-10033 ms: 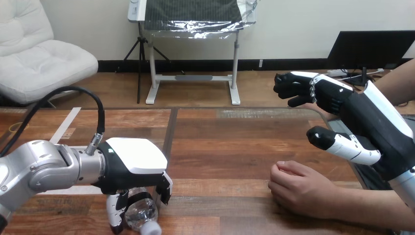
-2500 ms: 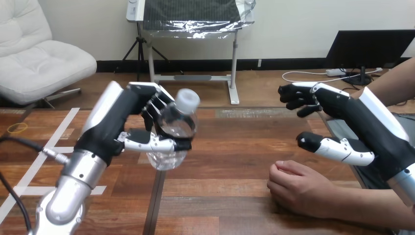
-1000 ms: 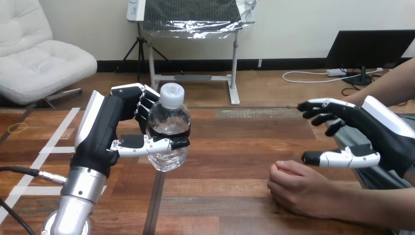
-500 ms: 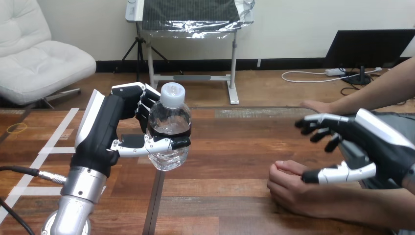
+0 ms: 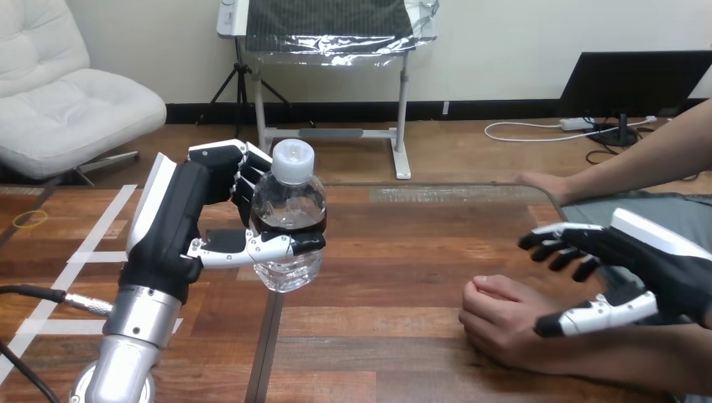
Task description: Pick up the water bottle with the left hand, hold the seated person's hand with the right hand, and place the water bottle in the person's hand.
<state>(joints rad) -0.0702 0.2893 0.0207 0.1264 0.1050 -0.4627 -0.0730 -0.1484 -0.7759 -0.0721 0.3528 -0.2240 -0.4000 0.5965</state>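
Upright, water bottle [image 5: 290, 204] clasped in left robot hand [image 5: 179, 220].

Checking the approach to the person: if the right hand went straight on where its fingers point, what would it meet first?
Probably the person's hand, just ahead of the right hand; depth is unclear.
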